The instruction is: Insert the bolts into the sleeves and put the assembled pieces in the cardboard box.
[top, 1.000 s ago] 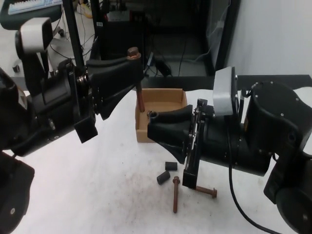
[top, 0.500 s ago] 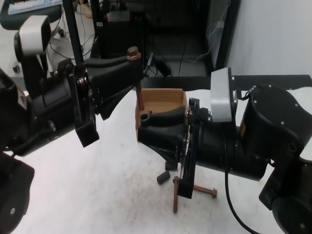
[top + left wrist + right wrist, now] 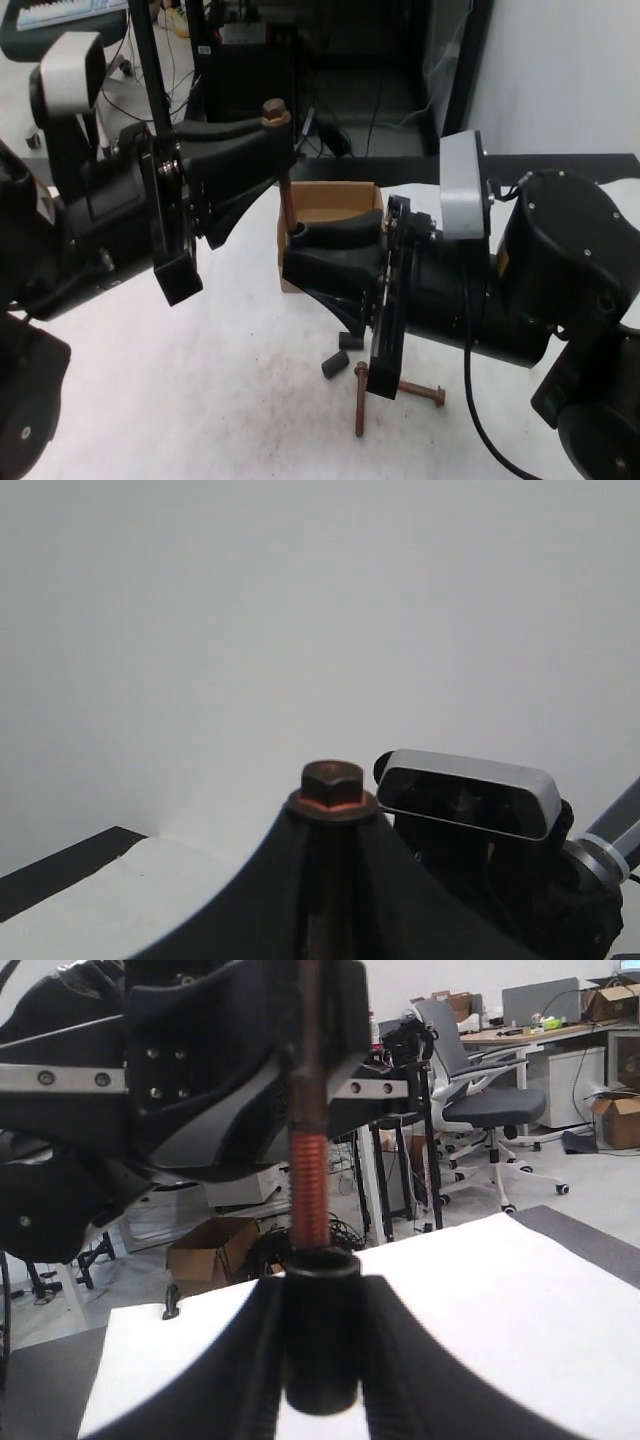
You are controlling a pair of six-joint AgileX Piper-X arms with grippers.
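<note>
Below the right gripper, nearest the camera: two loose bolts lie on the white bench. Two loose sleeves lie just beyond them, under the same gripper.

Right gripper: fingers pressed on a black sleeve, upright, mouth up.

Left gripper: just above the right one, pinching a copper bolt below its hex head, shank hanging down. Threaded tip sits at the sleeve's mouth; depth unclear.

Cardboard box: on the bench just behind both grippers.
</note>
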